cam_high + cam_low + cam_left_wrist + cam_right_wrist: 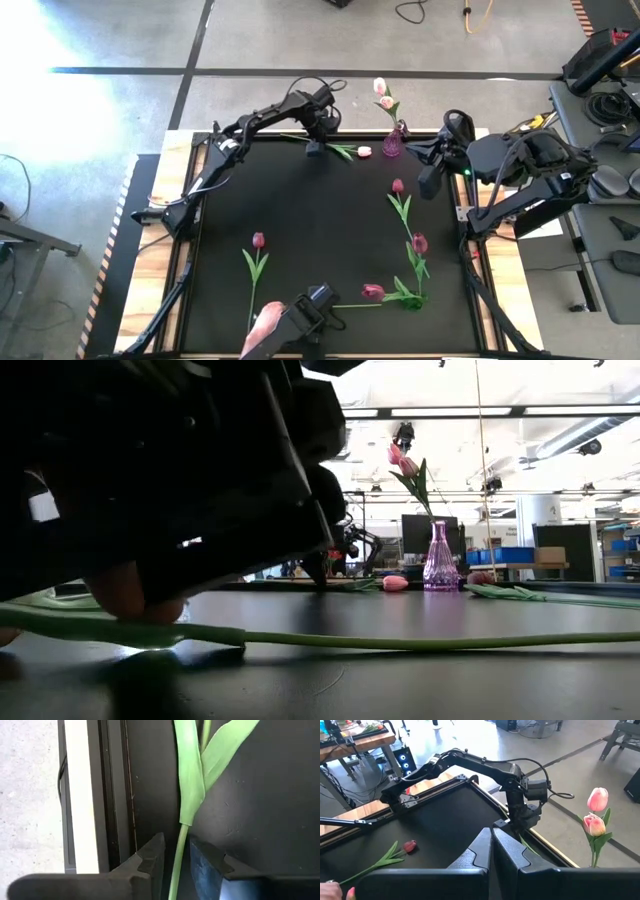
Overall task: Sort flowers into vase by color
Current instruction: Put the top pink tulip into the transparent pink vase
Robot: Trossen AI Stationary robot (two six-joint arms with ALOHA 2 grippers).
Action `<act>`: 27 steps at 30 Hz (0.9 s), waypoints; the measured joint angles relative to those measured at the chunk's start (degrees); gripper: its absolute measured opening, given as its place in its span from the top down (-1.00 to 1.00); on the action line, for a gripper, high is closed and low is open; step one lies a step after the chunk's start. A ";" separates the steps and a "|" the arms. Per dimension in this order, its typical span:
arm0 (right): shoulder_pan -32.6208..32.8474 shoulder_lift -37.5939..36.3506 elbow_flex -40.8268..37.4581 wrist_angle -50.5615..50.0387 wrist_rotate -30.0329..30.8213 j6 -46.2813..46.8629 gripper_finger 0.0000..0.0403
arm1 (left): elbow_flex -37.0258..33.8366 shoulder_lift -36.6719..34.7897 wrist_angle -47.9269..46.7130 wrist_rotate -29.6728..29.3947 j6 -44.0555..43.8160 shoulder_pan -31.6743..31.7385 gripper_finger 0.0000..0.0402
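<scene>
A pale pink tulip lies at the table's far edge, its head (364, 151) next to the purple glass vase (393, 143) and its stem (177, 855) pointing left. Two pink tulips (596, 815) stand in the vase. My left gripper (176, 865) points steeply down over that stem, almost shut. One finger stands on each side of the stem's bare part below the leaves, with a small gap on both sides. My right gripper (491, 845) hangs shut and empty, high above the table's right edge (428, 186).
Dark magenta tulips lie on the black mat, at the near left (258, 240), at the right (398, 186) (419, 242) and at the near right (373, 292). A person's hand (262, 322) and a dark device (310, 308) are at the near edge. The middle of the mat is bare.
</scene>
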 joint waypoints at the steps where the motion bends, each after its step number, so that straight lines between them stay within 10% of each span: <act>1: 0.00 -0.01 0.01 0.01 0.00 0.00 0.95 | 0.00 -0.04 0.09 -0.18 0.26 -0.02 0.71; 13: 0.00 -0.07 0.01 0.07 0.00 -0.98 0.95 | 1.31 -2.05 -1.54 0.47 -0.42 0.12 0.99; 27: 0.00 -0.43 0.36 -0.24 -0.54 -5.22 0.95 | 1.29 -12.99 -3.92 15.94 -8.51 4.23 1.00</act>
